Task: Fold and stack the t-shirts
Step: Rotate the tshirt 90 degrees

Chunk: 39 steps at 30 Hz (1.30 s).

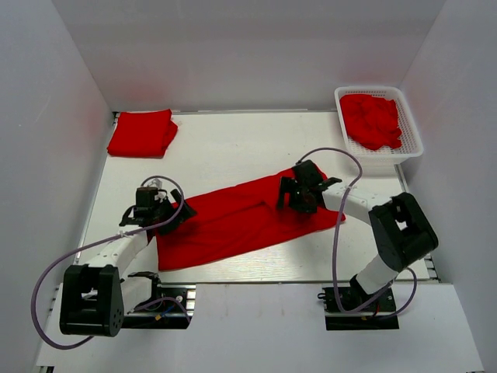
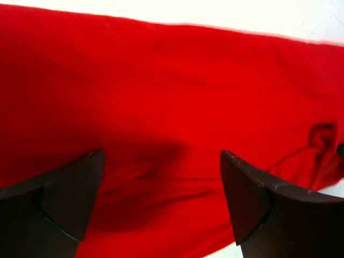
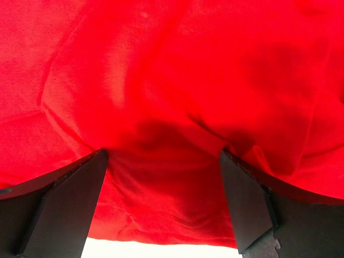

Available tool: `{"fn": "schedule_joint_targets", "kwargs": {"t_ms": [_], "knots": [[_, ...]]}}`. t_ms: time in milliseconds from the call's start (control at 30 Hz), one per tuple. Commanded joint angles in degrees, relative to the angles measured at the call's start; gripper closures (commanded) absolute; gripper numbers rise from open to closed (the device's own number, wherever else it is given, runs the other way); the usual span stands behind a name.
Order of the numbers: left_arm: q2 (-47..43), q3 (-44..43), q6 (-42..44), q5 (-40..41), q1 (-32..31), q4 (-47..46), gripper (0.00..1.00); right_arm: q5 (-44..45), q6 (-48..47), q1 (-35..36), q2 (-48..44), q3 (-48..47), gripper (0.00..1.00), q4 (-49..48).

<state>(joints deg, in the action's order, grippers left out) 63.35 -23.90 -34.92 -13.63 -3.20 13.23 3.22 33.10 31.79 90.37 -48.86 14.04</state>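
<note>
Mid counter (image 1: 233,148), t-shirt (image 1: 241,217) lies w/ long axis near-left to far-right; left gripper (image 1: 175,214) over its L end, right gripper (image 1: 289,196) over R end, both jaws wide, nothing gripped.

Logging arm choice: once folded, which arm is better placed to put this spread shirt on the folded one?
Probably left: the left gripper hovers open over the left end of the spread shirt, on the same side as the folded shirt; the right gripper is farther.
</note>
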Motion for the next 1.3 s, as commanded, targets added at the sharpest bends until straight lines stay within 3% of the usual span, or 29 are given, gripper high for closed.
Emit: {"fn": "schedule_joint_targets", "kwargs": {"t_ms": [0,200,400,467,767,967,1100,1200,1267], "knots": [[1.2,2.3,0.8,-1.0,-0.8,-0.2,0.01,1.1,1.7,-1.2,7.2,-1.8,0.10,-2.2],[1.2,5.0,1.3,-8.3,-3.0,6.2,0.01,-2.3,-2.4,-5.9,20.2,-11.9,0.10,-2.5],[-2.0,6.6,1.1,-18.1,-7.6,12.9,0.01,-13.3,-10.0,-7.5,35.4,-35.4,0.10,-0.7],[-3.7,8.1,-0.7,-20.0,-9.6,12.9,0.01,-16.0,-11.6,-7.6,37.7,-42.8,0.10,-0.7],[-1.8,12.6,-3.0,-24.8,-19.0,3.7,0.01,-27.3,-15.1,-6.7,49.7,-58.3,0.10,-6.0],[2.7,0.5,1.0,-18.1,-25.0,4.5,0.01,-26.1,-18.1,-6.3,48.5,-61.1,0.10,-4.6],[4.0,-9.8,4.6,-12.8,-26.8,7.0,0.01,-18.5,-20.4,-6.3,42.7,-60.7,0.10,-0.5],[4.0,-16.5,6.3,-5.6,-26.8,10.0,0.01,-14.5,-21.4,-5.9,37.9,-59.2,0.10,1.7],[3.4,-21.6,7.0,3.2,-26.2,11.3,0.01,-13.3,-21.0,-5.2,35.3,-57.4,0.10,2.7]]}}
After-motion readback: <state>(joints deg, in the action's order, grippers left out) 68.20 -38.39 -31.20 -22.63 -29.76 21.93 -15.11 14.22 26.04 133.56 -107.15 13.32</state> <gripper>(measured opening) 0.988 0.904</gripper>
